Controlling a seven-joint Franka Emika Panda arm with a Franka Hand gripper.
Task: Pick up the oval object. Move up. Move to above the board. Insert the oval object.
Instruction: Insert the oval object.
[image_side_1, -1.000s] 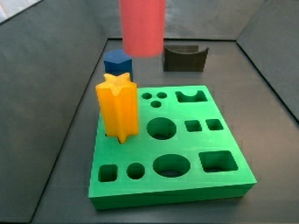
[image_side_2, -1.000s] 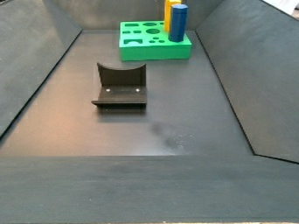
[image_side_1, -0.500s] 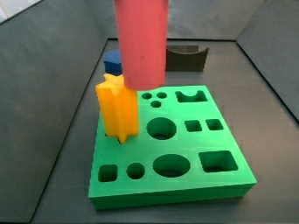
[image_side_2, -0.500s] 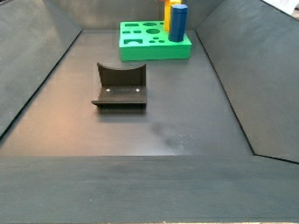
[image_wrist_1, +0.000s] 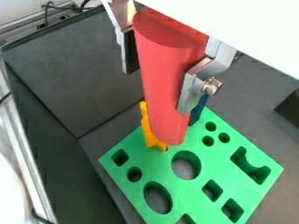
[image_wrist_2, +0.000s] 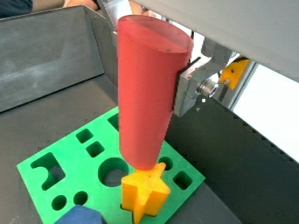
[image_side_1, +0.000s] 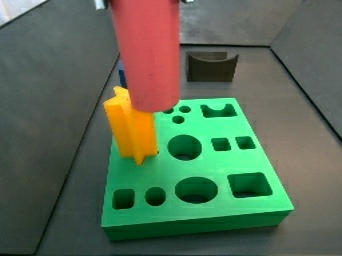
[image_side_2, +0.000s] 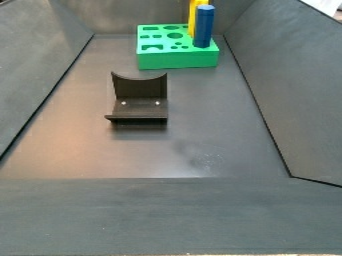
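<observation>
Above the board (image_wrist_1: 239, 188), the end effector (image_wrist_1: 163, 54) grips the red peg (image_wrist_1: 162, 83) near its top, fingers (image_wrist_2: 191, 83) clamped on both sides, lower end hanging just beside the yellow star peg (image_side_1: 131, 125). Descending off-line could strike that star or the board's face, jamming the peg or twisting it in the grasp.

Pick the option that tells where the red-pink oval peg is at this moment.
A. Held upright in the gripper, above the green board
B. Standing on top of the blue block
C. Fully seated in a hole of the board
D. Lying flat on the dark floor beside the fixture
A. In both wrist views the oval peg is clamped between the gripper's silver fingers and hangs upright over the green board, beside the star peg.
</observation>
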